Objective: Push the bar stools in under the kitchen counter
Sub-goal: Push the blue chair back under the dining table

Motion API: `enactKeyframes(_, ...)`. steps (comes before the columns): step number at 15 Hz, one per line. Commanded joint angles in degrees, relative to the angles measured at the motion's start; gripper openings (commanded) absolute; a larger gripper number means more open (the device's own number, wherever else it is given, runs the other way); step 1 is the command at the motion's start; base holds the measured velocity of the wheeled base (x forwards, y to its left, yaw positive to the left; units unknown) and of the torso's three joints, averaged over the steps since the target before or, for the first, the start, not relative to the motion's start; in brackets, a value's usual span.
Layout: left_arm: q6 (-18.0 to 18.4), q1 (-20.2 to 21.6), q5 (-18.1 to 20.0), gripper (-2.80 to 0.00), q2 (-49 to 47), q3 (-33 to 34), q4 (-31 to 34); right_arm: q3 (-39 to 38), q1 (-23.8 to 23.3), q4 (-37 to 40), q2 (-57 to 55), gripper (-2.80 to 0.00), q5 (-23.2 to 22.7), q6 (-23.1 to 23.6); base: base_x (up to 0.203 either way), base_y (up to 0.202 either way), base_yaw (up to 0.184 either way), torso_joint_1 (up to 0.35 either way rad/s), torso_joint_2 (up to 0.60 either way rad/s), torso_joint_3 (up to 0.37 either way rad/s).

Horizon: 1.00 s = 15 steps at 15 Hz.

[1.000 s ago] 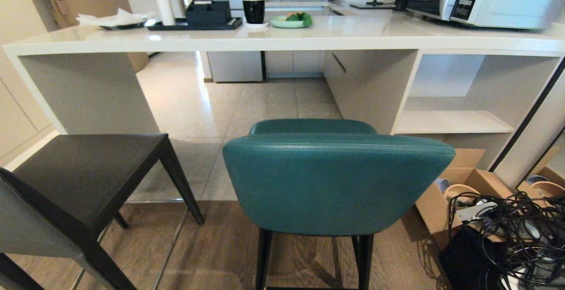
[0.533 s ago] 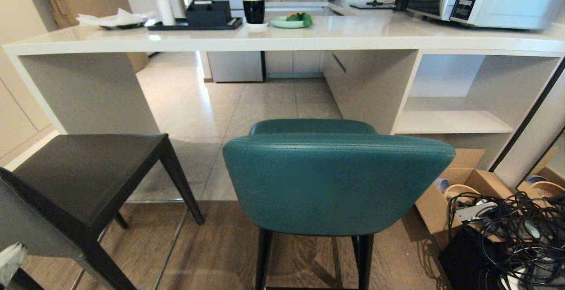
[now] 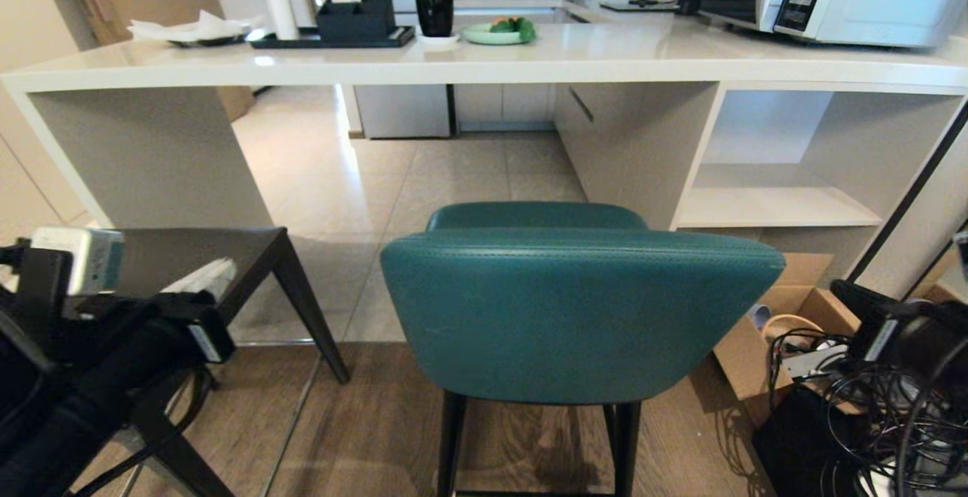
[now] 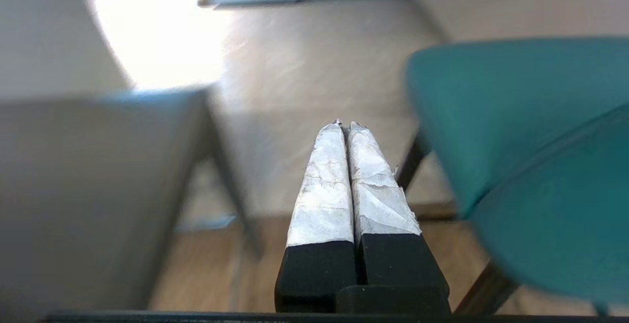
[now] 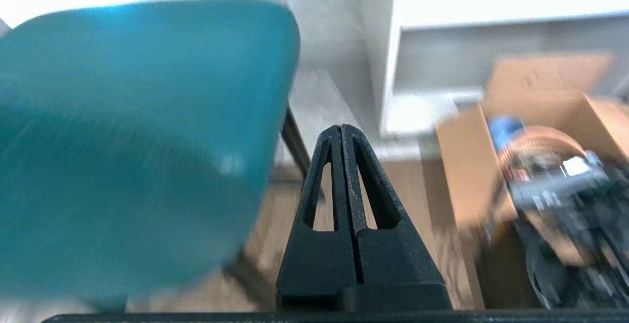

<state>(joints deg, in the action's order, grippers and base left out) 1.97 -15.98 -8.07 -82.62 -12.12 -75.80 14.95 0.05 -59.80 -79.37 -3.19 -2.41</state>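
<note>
Both claws pinched empty; cardboard box [image 3: 786, 323] beside teal stool [image 3: 578, 308] holds cables.

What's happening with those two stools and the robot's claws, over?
Left gripper and right gripper shut, empty. Teal stool and dark grey stool not yet under the counter. Cardboard box, cables at right.

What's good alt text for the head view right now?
A teal bar stool stands back-on, not yet under the white kitchen counter; a dark grey stool sits left, behind the raised left gripper.
</note>
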Motion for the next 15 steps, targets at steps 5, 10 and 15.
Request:
enactKeyframes(5,-0.17,-12.27,-5.28,-2.8,-18.24,-6.84,-11.83,5.61,-0.35,-23.3,-24.46,-2.8,-2.86,0.49,0.0,0.0,0.0,0.0,0.0,0.0)
enactKeyframes(10,-0.58,-13.87,-5.17,-2.8,-22.83,-8.94,-11.87,7.55,0.46,-25.1,-27.37,-2.8,-6.17,1.04,0.0,0.0,0.0,0.0,0.0,0.0)
enactKeyframes(15,-0.74,-15.97,-5.29,-2.8,-26.15,-12.89,-11.87,6.46,3.72,-25.1,-26.12,-2.8,-7.74,1.36,0.0,0.0,0.0,0.0,0.0,0.0)
